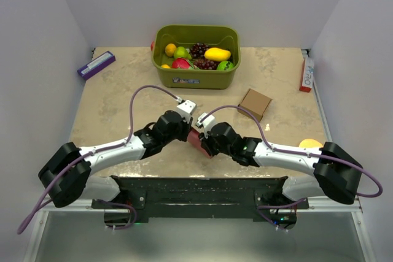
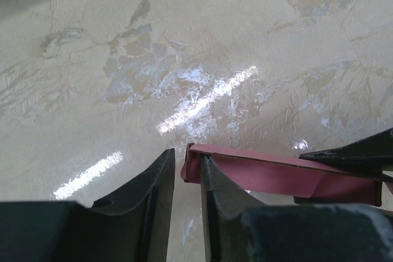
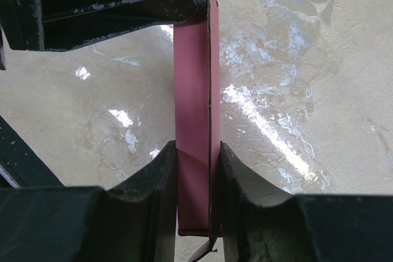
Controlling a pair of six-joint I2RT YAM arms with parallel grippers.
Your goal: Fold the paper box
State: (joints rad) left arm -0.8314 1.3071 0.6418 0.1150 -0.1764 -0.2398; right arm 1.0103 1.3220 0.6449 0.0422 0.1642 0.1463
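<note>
Pinching the box (image 3: 191, 78) on edge, the right gripper (image 3: 198, 151) has its two fingers pressed against opposite faces. That grip holds the thin card slim and stiff, so it cannot spring apart. The box sits at the near middle of the table (image 1: 123, 90), where the two arms meet, and looks to be raised clear of the surface, well apart from the bin (image 1: 196, 77) at the back. Held like that, its far end is free for the other arm to work on. The left gripper (image 2: 187, 157) is at that far end, fingers nearly together with only a narrow slot between them. The box's end lies right at the mouth of the slot, against one fingertip. Whether it has hold of the card I cannot tell. I judge it is placed there to nip or press that end while the right arm braces the body.
</note>
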